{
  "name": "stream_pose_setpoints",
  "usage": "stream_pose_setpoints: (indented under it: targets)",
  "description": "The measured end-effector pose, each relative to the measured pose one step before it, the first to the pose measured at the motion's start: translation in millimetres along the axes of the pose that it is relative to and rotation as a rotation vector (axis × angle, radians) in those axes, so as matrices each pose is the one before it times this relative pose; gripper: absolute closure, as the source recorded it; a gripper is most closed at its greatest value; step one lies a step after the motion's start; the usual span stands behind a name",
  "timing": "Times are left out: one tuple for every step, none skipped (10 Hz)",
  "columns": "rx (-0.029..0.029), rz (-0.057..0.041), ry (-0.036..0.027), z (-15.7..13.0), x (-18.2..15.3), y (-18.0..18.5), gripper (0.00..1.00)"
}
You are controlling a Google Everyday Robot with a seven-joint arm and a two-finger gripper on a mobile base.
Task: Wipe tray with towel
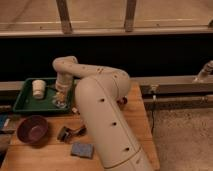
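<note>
My tool (61,96) hangs low over the right part of the green tray (24,104), near a white cup (38,89). I cannot tell whether it is clenched or released. The towel (81,149), which I judge the grey-blue folded square to be, lies on the counter (35,156) near its front edge, outside the tray and well apart from the tool. Expect it to be light, soft and limp. Pinch a raised fold from above. It may bunch during wiping.

tray (25,104) green | cup (38,89) white | bowl (33,129) maroon | gripper (60,99) cream — over tray
</note>
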Motion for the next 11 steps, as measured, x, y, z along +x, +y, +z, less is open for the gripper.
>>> stream_pose_setpoints:
  targets:
    - [0.00810,-0.00120,0.00818,-1.50,-3.21,-11.29,1.00]
    - [0.00832,-0.00720,0.00491,-0.34,-10.21,-8.56,1.00]
    - [0.00531,-0.00942,0.00454,1.32,-10.80,-5.13,1.00]
    - [0.00259,-0.02511,0.00248,1.91,-19.45,-4.02,1.00]
    - [-0.00322,-0.02817,0.00068,1.59,-14.09,1.13,1.00]
    - [-0.00321,-0.02045,-0.00142,-0.27,-8.65,3.64,1.00]
    - [-0.00798,-0.02188,0.00309,-0.62,-5.98,10.53,1.00]
    - [-0.00553,-0.02084,-0.00308,-0.49,-3.46,15.19,1.00]
    - [-0.00375,-0.00610,-0.00230,-2.09,2.08,11.43,1.00]
    - [0.00089,0.00101,-0.00385,-3.11,9.88,14.65,1.00]
    - [0.01514,0.00939,-0.01505,-2.63,12.88,11.01,1.00]
